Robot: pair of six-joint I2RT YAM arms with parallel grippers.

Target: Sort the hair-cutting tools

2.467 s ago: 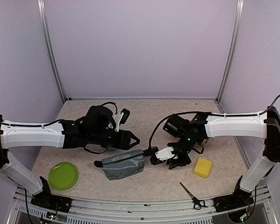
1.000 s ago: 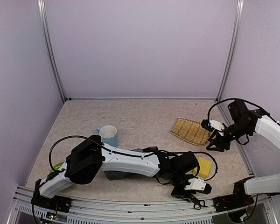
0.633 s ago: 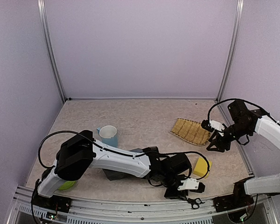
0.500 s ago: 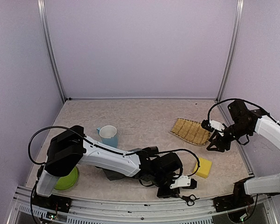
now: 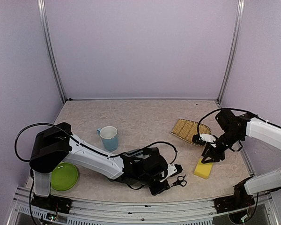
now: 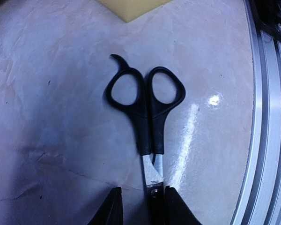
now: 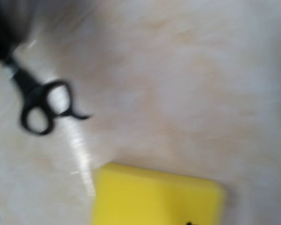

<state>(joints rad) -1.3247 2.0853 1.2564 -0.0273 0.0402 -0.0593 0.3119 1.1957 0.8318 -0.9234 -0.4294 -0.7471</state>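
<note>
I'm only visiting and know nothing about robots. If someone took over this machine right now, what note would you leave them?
Left gripper: slightly open around the scissors' blades, handles pointing away.
Right gripper: open and empty, just above the yellow sponge.
Scissors sit left of the sponge, near the front.
Done: nothing visibly sorted.
Left: place these scissors; the other hair tools are not in view.

Left gripper (image 6: 141, 200) opening low, right gripper (image 5: 210, 158) parted.

1 scissors (image 6: 147, 108), 1 yellow sponge (image 5: 203, 168), 1 blue cup (image 5: 108, 138), 1 green plate (image 5: 64, 176), 1 wicker tray (image 5: 187, 129).
</note>
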